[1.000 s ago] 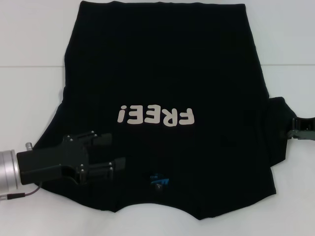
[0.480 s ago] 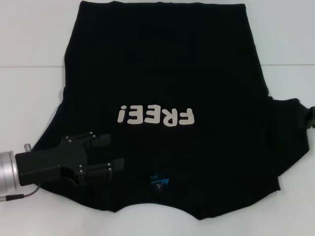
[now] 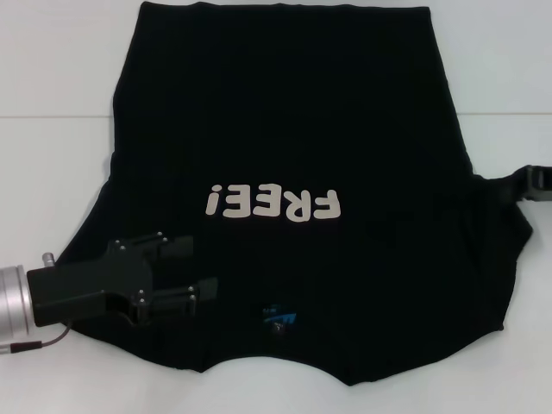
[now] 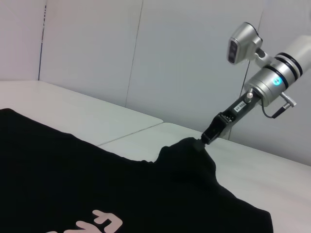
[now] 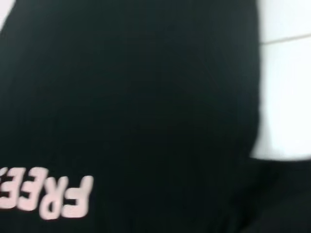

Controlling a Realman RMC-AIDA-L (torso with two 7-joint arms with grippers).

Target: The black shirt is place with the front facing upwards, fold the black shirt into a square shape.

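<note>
The black shirt [image 3: 285, 112] lies spread on the white table [image 3: 52, 69], front up, with white letters "FREE!" [image 3: 274, 203] and a blue neck label [image 3: 280, 316] near the front edge. My left gripper [image 3: 191, 267] rests over the shirt's near left part, its fingers apart with nothing between them. At the far right edge, my right gripper [image 3: 538, 183] pinches the shirt's right sleeve. The left wrist view shows this right gripper [image 4: 207, 138] holding the sleeve cloth up in a small peak above the shirt [image 4: 73, 179]. Black cloth [image 5: 146, 97] fills the right wrist view.
A seam [image 3: 52, 116] runs across the white table. Bare table surface lies to the left and right of the shirt. Pale wall panels [image 4: 97, 48] stand behind the table in the left wrist view.
My right gripper has moved up at the right edge, lifting the sleeve. The left gripper has stayed in place.
</note>
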